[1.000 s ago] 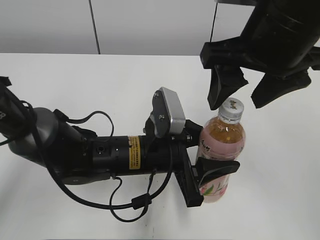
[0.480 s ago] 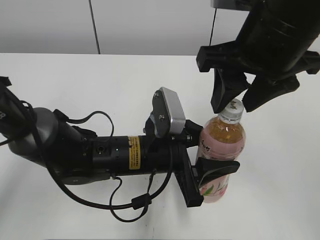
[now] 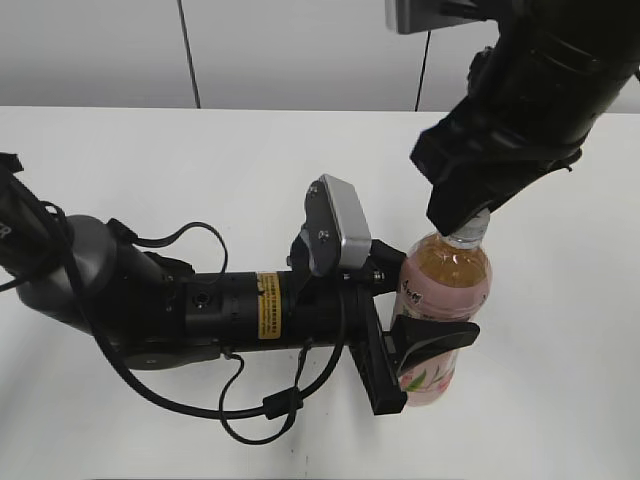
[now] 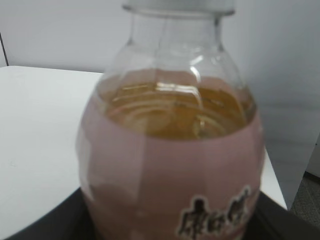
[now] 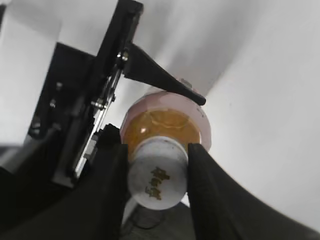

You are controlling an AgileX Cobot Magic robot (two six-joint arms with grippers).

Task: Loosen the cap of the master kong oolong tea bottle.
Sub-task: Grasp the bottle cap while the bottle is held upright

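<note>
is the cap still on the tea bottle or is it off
On. The white cap sits on the bottle neck, between the right gripper jaws.

Exterior cam: raised, looks down at a slant across the white table [image 3: 560, 400] toward the back wall; mid range, takes in both arms and the whole master kong oolong tea bottle [image 3: 447, 290]; left arm lies low on the left, right arm comes in from top right. Left wrist cam: level with the bottle's shoulder, faces it sideways, very close; bottle [image 4: 172, 150] fills the frame, soft focus. Right wrist cam: above, looks steeply down along its own fingers [image 5: 107, 190] onto the cap [image 5: 157, 180]; close. Shared: all three show the bottle; exterior and right wrist both show the left gripper [image 5: 145, 72] at the bottle.
</note>
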